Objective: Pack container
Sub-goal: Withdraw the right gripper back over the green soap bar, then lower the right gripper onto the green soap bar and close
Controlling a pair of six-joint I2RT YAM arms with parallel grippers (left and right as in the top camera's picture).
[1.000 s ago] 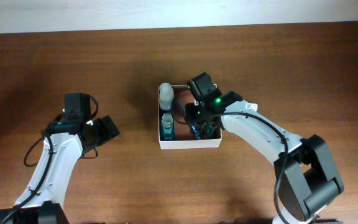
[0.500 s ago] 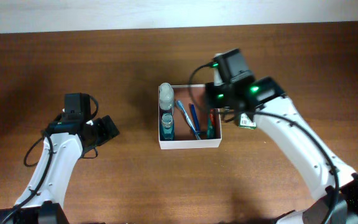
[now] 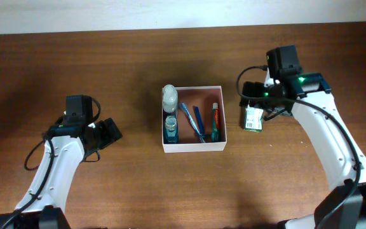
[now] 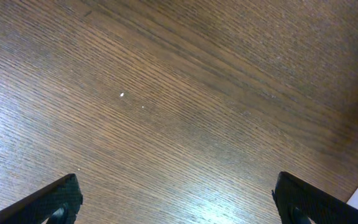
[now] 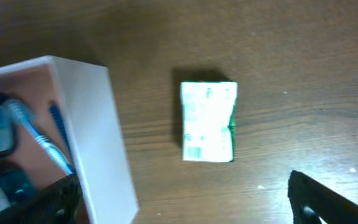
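Right hand [image 5: 182,205] hovers wide-spread over the carton [image 5: 208,122] beside the container [image 5: 101,143].

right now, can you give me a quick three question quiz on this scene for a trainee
1. True or false: the green-and-white carton lies inside the container.
2. The right claw holds: A the carton, B a toothbrush, C nothing.
3. Fill in: by the robot's own sides, the bottles sit along the container's ____ wall.

Key: 1 false, it lies on the table beside the container. 2 C, the claw is open. 3 left.
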